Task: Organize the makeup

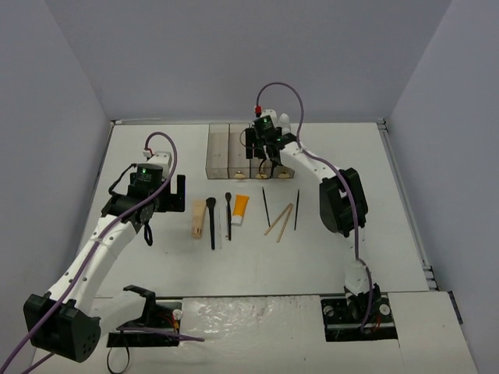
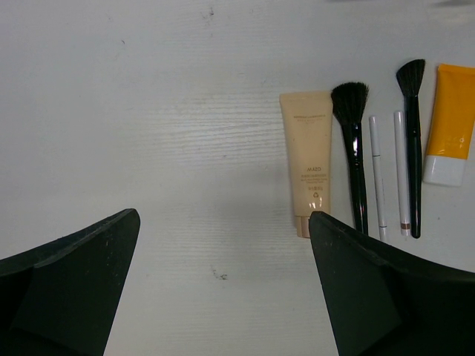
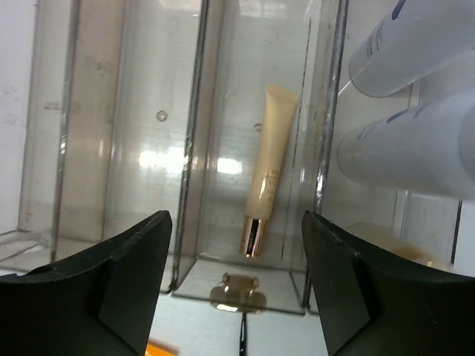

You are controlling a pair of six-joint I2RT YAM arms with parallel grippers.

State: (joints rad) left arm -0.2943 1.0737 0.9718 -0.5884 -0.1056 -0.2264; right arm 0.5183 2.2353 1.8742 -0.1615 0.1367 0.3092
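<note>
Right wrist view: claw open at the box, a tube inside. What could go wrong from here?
1. The right claw sits close to the box; withdrawing could clip a wall or shove it.
2. The tube lies askew, so it may take up space later items need.
3. Brushes and pencils lie packed together; the left claw may catch two.
</note>
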